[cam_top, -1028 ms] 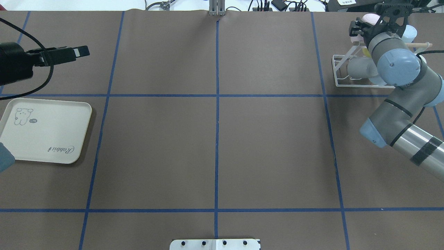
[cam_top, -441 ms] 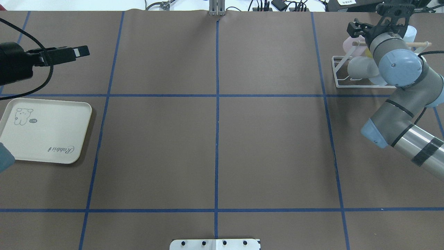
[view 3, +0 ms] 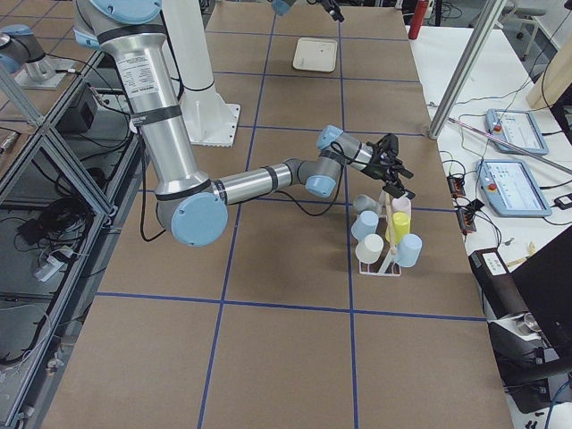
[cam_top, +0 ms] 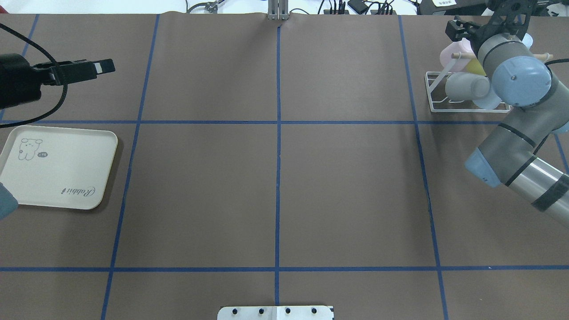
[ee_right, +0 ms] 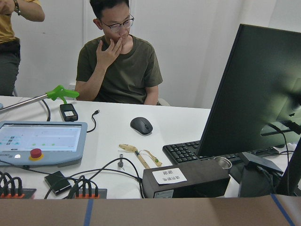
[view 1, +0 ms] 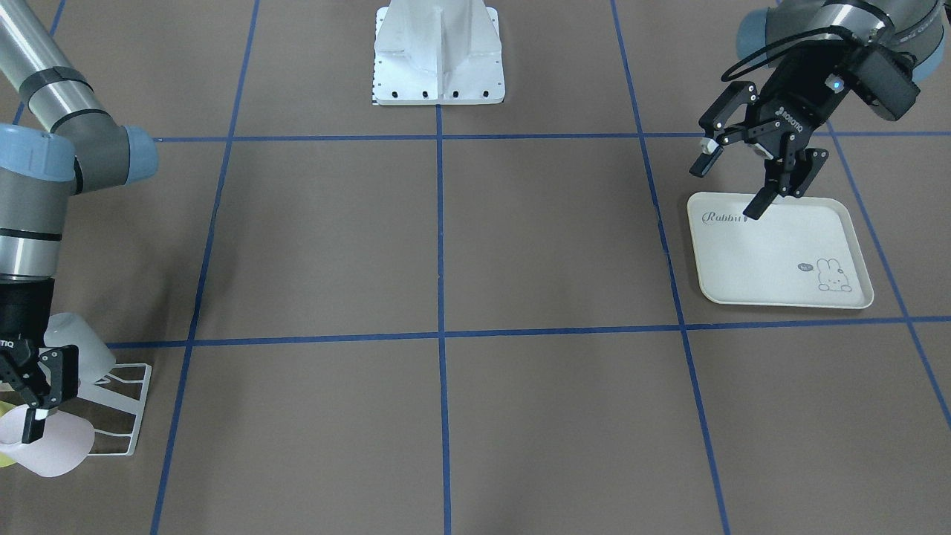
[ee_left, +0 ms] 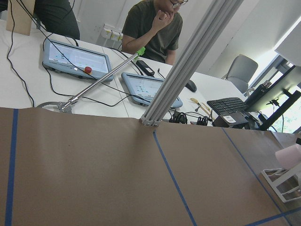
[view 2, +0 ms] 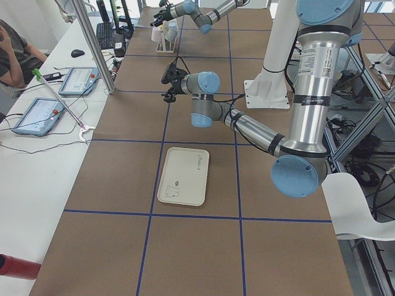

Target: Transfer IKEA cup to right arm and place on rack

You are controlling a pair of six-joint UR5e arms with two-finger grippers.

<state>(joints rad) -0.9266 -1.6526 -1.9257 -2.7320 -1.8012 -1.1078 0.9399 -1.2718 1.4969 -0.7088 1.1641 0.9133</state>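
The white wire rack (cam_top: 438,95) with its wooden rod stands at the table's far right and holds several cups. A pink cup (cam_top: 450,55) hangs at its far left end on the rod, also seen in the front view (view 1: 52,449) and the right view (view 3: 400,206). My right gripper (cam_top: 458,27) is open and empty, just beyond and above the pink cup and apart from it. My left gripper (view 1: 725,189) is open and empty, hovering over the far edge of the cream rabbit-print tray (view 1: 773,282).
On the rack also sit a grey cup (cam_top: 464,86), a yellow cup (cam_top: 474,66) and a light blue cup (cam_top: 486,101). The tray (cam_top: 53,178) lies at the table's left. Operators, tablets and a monitor are beyond the far edge.
My right gripper has let go of the pink cup, which now hangs on the rack, and has drawn back toward the far edge. The left arm has not moved.
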